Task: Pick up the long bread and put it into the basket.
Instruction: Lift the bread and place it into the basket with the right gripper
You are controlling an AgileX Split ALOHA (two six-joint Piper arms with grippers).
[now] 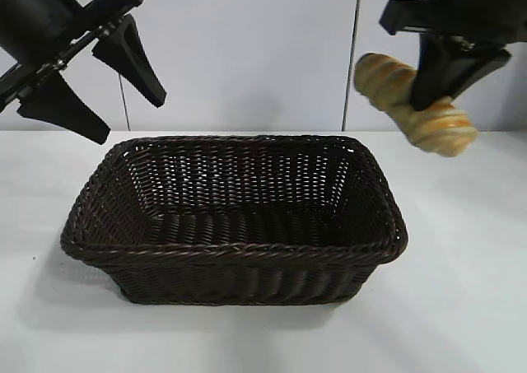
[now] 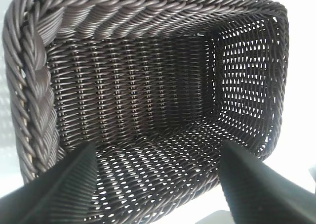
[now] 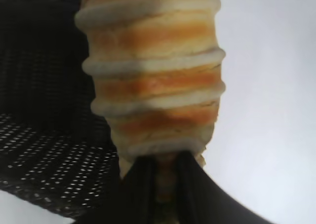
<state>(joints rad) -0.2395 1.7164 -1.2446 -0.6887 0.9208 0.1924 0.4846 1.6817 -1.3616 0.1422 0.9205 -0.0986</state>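
The long bread [image 1: 445,128], a golden-tan loaf with spiral ridges, hangs in the air above and to the right of the basket's right rim. My right gripper [image 1: 431,101] is shut on it near its middle. In the right wrist view the bread [image 3: 155,70] fills the centre, clamped between the dark fingers [image 3: 140,184]. The dark-brown wicker basket [image 1: 107,249] sits mid-table and holds nothing. My left gripper [image 1: 132,114] is open and empty, raised above the basket's left end. In the left wrist view its gripper [image 2: 158,157] looks down into the basket [image 2: 29,80].
White table [image 1: 461,307] all round the basket, with a pale wall behind. The basket's flared right rim [image 1: 387,200] lies below and left of the held bread.
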